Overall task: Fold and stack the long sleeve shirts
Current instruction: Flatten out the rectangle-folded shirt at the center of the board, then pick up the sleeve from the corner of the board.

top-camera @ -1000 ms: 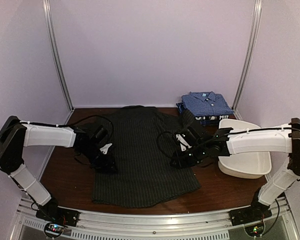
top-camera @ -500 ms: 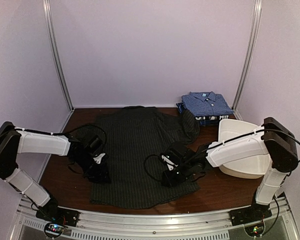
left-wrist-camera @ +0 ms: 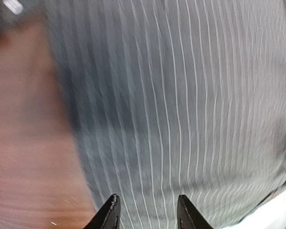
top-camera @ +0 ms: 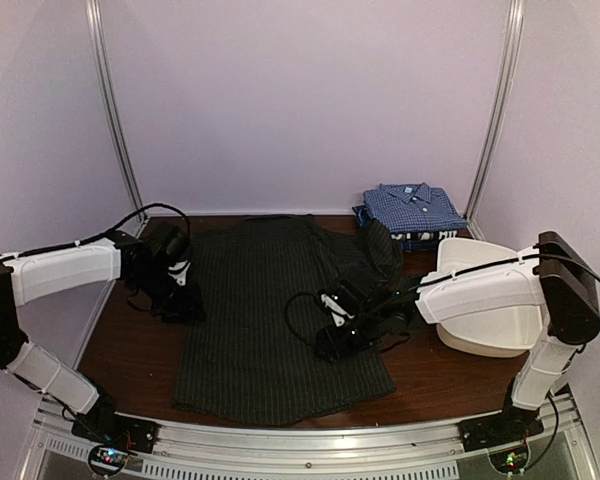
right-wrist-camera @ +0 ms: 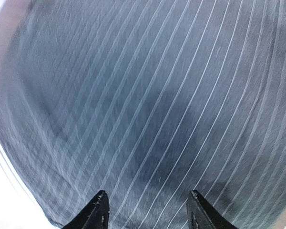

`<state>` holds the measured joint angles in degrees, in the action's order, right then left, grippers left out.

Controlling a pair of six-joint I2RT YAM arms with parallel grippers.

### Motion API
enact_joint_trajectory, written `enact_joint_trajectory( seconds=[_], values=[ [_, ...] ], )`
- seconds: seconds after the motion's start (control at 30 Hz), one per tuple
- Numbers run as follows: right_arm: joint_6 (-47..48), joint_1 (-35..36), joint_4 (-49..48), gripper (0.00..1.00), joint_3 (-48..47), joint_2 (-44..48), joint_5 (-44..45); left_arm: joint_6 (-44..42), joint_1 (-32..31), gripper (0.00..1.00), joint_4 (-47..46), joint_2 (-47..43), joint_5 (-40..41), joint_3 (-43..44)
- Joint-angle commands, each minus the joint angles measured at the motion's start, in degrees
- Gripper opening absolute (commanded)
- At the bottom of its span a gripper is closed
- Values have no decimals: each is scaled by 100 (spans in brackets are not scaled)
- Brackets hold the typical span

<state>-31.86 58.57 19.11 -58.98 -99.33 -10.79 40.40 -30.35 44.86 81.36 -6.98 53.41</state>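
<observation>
The dark charcoal pinstriped shirt (top-camera: 265, 310) lies spread flat, back up, down the middle of the table. It fills the left wrist view (left-wrist-camera: 190, 109) and the right wrist view (right-wrist-camera: 157, 109). My left gripper (top-camera: 180, 300) is open and empty over the shirt's left edge (left-wrist-camera: 148, 214). My right gripper (top-camera: 330, 335) is open and empty, low over the shirt's right half (right-wrist-camera: 148, 210). The blue checked shirt (top-camera: 413, 207) lies folded at the back right on top of the folded navy shirt (top-camera: 420, 240) with white lettering.
A white oblong plastic tub (top-camera: 485, 310) sits tilted at the right, under my right arm. Bare brown table (top-camera: 120, 345) shows left of the shirt and in the left wrist view (left-wrist-camera: 28, 143). Metal frame posts stand at the back corners.
My left gripper has moved back along the shirt's left edge. My right gripper moved down and left onto the shirt's right half. The shirt's lower hem now lies nearer the front edge.
</observation>
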Motion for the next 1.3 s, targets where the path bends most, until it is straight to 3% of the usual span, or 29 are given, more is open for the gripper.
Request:
enact_joint_trajectory(
  seconds=[0.0,0.13,0.27,0.7,0.97,1.1,1.27],
  values=[
    [320,-330,-228,59,-621,290,468,-147,956,42,-61,-43,610,482],
    [495,-521,-612,64,-872,349,557,-385,1904,42,-578,140,878,617],
    [549,-671,-1122,66,-987,423,514,-438,2271,42,-926,604,1075,872],
    [442,-1020,-1829,69,-698,679,242,-647,2401,43,-1420,2643,1198,1845],
    [345,-1032,-1896,70,-430,723,77,-630,2402,42,-1436,3045,1248,1771],
    [283,-1031,-2043,70,-406,700,16,-609,2402,31,-1435,3135,1455,1622],
    [173,-1036,-2191,70,-418,590,-49,-634,2399,5,-1404,3090,1389,1614]
  ],
)
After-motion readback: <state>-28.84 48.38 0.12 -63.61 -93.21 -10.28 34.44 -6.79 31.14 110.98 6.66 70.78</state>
